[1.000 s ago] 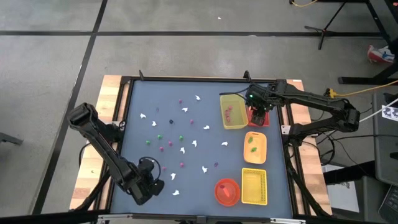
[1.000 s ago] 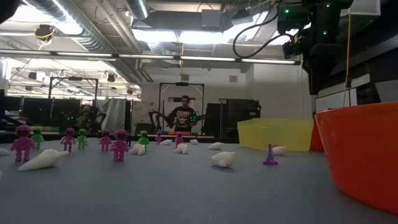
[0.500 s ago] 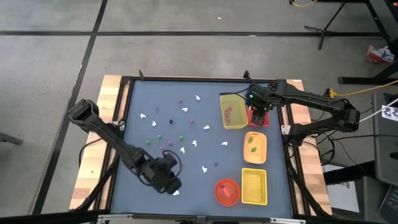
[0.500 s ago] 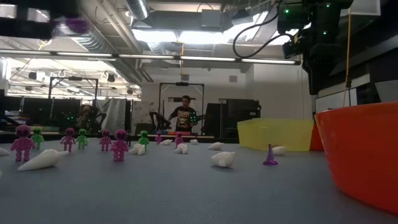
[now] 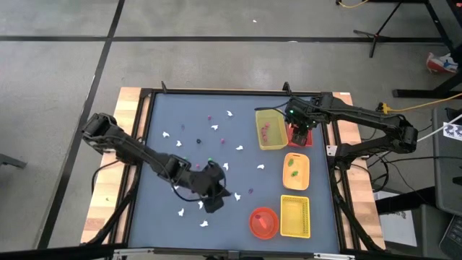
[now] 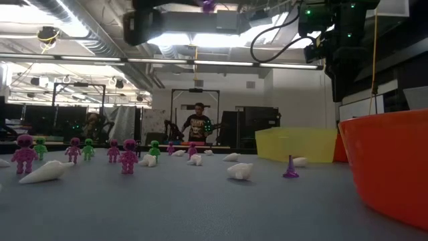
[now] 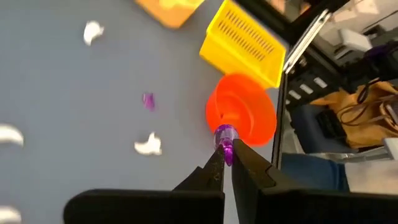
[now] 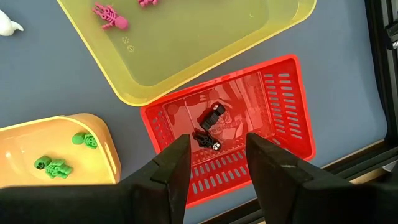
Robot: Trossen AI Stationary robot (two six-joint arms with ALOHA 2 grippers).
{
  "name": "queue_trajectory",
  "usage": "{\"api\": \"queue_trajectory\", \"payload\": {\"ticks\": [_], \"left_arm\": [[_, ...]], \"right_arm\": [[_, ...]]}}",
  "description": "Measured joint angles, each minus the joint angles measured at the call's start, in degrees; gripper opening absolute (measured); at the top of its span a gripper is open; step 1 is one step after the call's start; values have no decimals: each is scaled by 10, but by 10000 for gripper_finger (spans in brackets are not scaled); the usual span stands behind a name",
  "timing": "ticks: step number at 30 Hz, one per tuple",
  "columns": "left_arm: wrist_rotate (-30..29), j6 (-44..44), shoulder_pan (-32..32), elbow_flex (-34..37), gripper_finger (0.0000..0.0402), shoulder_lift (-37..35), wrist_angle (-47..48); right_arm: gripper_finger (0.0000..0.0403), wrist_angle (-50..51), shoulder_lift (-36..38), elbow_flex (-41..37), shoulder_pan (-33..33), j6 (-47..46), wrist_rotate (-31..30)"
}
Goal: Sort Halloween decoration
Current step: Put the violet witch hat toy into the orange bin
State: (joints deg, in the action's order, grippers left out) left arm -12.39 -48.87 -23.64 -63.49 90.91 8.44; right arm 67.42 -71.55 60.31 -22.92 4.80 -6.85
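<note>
Table (image 5: 159, 217): decoration pieces (image 5: 216, 130) scattered over the left and middle. Four trays are ranged along the right side; a bowl (image 5: 263, 222) is placed beside the nearest tray (image 5: 294, 216). Left gripper (image 5: 214, 205) is positioned above the table's near middle; right gripper (image 5: 299, 134) above the far tray (image 8: 286, 124).

The left arm has swung from the bench's near-left corner toward its middle, its hand (image 5: 214, 206) now near the red-orange bowl (image 5: 263, 222), pinched on a tiny purple piece (image 7: 225, 142). In the low view, the arm now crosses overhead, the purple piece at top.
</note>
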Motion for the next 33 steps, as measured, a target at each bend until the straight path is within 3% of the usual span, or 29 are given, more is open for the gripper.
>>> {"api": "queue_trajectory", "payload": {"ticks": [10, 18, 33], "left_arm": [[-16, 134, 8, 0, 0, 32, -130], [-17, 224, 7, 0, 0, 116, -325], [-15, 240, -18, 0, 0, 262, -487]], "right_arm": [[152, -2, 0, 0, 0, 0, 0], [152, -31, 0, 0, 0, 0, 1], [152, -99, 0, 0, 0, 0, 0]]}}
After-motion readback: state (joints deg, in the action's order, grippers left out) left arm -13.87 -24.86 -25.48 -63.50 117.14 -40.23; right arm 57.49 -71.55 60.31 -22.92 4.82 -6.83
